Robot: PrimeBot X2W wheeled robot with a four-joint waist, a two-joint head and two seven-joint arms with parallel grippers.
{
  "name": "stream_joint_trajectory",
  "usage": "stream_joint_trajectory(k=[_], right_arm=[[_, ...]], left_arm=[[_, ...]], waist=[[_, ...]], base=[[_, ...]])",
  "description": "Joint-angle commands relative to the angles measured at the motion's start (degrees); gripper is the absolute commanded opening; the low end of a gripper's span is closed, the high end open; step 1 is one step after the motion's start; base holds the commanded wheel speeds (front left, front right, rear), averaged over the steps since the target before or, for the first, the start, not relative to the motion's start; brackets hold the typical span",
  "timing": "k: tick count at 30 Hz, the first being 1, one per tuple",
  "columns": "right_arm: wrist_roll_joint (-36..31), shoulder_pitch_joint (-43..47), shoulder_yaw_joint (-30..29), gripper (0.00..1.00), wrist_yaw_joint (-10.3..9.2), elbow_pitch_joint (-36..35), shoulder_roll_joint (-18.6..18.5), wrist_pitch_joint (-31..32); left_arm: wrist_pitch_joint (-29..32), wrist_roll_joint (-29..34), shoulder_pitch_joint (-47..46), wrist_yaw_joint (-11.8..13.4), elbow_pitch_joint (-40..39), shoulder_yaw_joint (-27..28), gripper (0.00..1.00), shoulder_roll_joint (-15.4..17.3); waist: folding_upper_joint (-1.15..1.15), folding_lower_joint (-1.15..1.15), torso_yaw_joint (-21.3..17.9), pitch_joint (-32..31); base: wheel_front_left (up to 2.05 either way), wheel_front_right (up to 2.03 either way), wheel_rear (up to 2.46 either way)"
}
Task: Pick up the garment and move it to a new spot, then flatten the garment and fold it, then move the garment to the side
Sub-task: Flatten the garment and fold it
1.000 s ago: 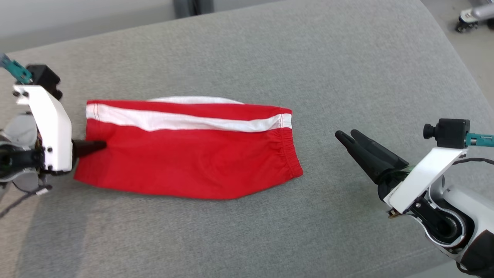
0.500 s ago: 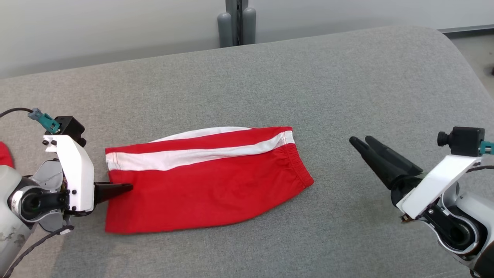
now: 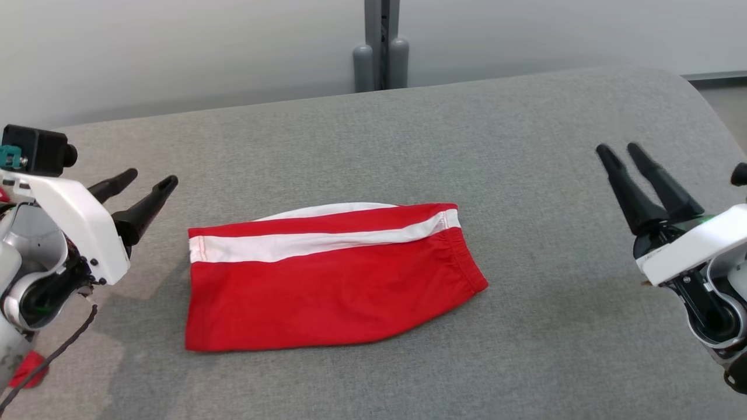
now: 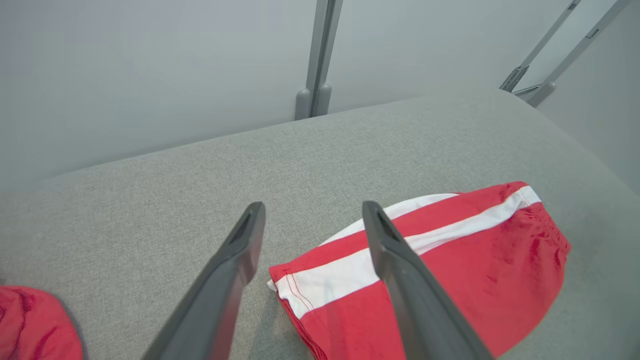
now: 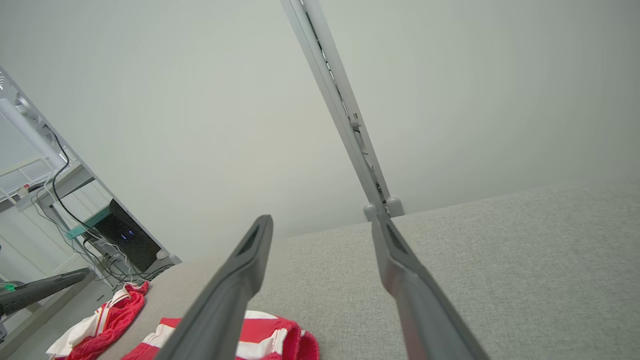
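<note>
The garment (image 3: 332, 286), red shorts with a white stripe, lies folded and flat in the middle of the grey padded table (image 3: 525, 146). My left gripper (image 3: 150, 178) hovers open to the left of the garment's left edge, apart from it, with nothing between its fingers. In the left wrist view that gripper (image 4: 312, 207) is spread wide above the garment's (image 4: 450, 260) striped corner. My right gripper (image 3: 617, 149) stands open and empty far to the right of the garment. In the right wrist view the right gripper (image 5: 321, 222) points across the table, with the garment's (image 5: 270, 340) waistband low behind its left finger.
A grey post (image 3: 382, 52) stands against the wall behind the table's far edge. Another red and white cloth (image 5: 105, 320) lies bunched beyond the garment at the table's left end, seen also as a red cloth (image 4: 30, 325). The table's right end (image 3: 700, 105) curves down.
My left gripper has opened, let go of the garment's left edge and lifted away to the left. The right gripper has risen. The head camera has tilted, shifting the whole picture.
</note>
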Motion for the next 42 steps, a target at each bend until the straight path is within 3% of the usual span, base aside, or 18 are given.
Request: stream_joint_trajectory(k=[1, 5, 10, 11, 15, 18, 22, 27, 32, 42], right_arm=[[-3.5, 2.2, -3.6, 1.0, 0.03, 0.5, 1.9, -0.2], [-13.1, 7.5, -14.0, 1.0, 0.02, 0.4, 6.6, -0.3], [-20.9, 13.7, -20.8, 1.0, 0.02, 0.1, 12.5, -0.3], [-23.4, 15.7, -22.9, 1.0, 0.03, 0.2, 14.3, -0.3], [-28.8, 19.2, -27.6, 1.0, 0.02, -0.7, 17.7, -0.3], [-33.8, 22.1, -31.1, 1.0, 0.03, -2.3, 20.5, -0.3], [-39.0, 24.4, -33.8, 1.0, 0.02, -4.6, 23.2, -0.3], [-45.4, 25.4, -33.4, 1.0, 0.02, -2.9, 24.5, -0.3], [-46.7, 26.2, -33.5, 1.0, 0.02, -1.3, 25.8, -0.2], [-47.7, 21.3, -30.8, 1.0, 0.02, 4.5, 26.6, 3.4]], left_arm=[[-3.4, 1.4, 1.5, 1.2, -1.0, 0.9, 1.0, 0.5], [-13.7, 3.5, 5.7, 5.7, -4.7, 3.3, 1.0, 0.2], [-25.8, 5.5, 12.3, 11.8, -9.7, 6.0, 1.0, -0.5], [-28.9, 6.4, 15.1, 14.1, -11.5, 7.1, 1.0, -1.6], [-30.9, 9.2, 20.8, 17.4, -14.3, 11.3, 1.0, -5.0], [-30.9, 15.9, 25.6, 19.2, -16.8, 18.0, 1.0, -9.2], [-30.9, 25.7, 32.3, 18.8, -19.1, 26.3, 1.0, -14.7], [-31.0, 35.8, 39.1, 17.3, -20.0, 32.6, 1.0, -20.6], [-31.0, 40.8, 42.2, 14.2, -20.0, 36.8, 1.0, -26.9], [-31.0, 46.8, 42.5, 8.5, -18.8, 41.5, 1.0, -32.5]], waist=[[0.0, 0.0, 0.9, -0.6], [0.0, 0.0, 2.3, -1.7], [0.0, 0.0, 4.0, -2.4], [0.0, 0.0, 4.7, -2.6], [0.0, 0.0, 6.0, -3.0], [0.0, 0.0, 6.6, -3.1], [0.0, 0.0, 6.6, -2.9], [0.0, 0.0, 6.2, -3.1], [0.0, 0.0, 6.5, -3.6], [0.0, 0.0, 7.2, -3.4]], base=[[0.0, 0.0, 0.0], [0.0, 0.0, 0.0], [0.0, 0.0, 0.0], [0.0, 0.0, 0.0], [0.0, 0.0, 0.0], [0.0, 0.0, 0.0], [0.0, 0.0, 0.0], [0.0, 0.0, 0.0], [0.0, 0.0, 0.0], [0.0, 0.0, 0.0]])
